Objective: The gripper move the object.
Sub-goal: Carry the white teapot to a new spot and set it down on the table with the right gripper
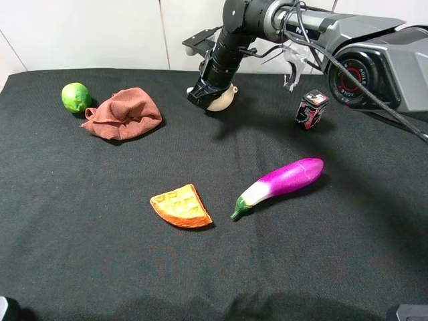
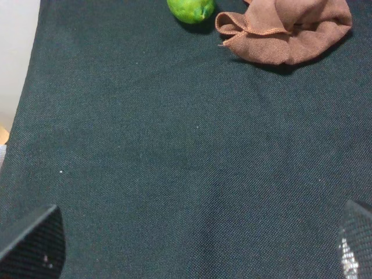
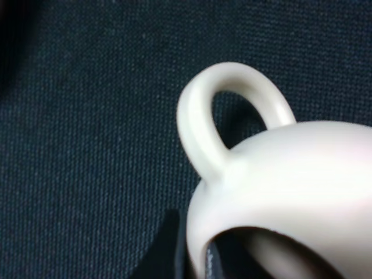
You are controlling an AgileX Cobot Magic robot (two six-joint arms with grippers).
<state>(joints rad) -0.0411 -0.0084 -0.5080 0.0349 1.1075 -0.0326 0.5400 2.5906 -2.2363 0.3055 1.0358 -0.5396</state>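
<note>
**Operator:** Where is the teapot?

**Me:** The teapot [image 1: 225,99] is near the far edge of the counter [image 1: 100,234], to the right of the crumpled brown cloth [image 1: 124,114]. It sits directly under my right end effector [image 1: 204,97].

**Operator:** Are you holding it?

**Me:** Yes. That end effector is clenched on the rim. My wrist view shows one black finger [image 3: 168,250] pressed against the outside wall, just beside the loop handle [image 3: 197,116]. I judge the other finger is inside the mouth, though it is hidden. I pinch the thin wall because the round body looks too wide to span.

**Operator:** Is it off the counter?

**Me:** I cannot tell.

**Operator:** And your other arm?

**Me:** My left end effector [image 2: 195,241] is released, with its fingertips spread wide. It hangs over bare counter short of the lime [image 2: 190,9], well clear of the carry.
</note>
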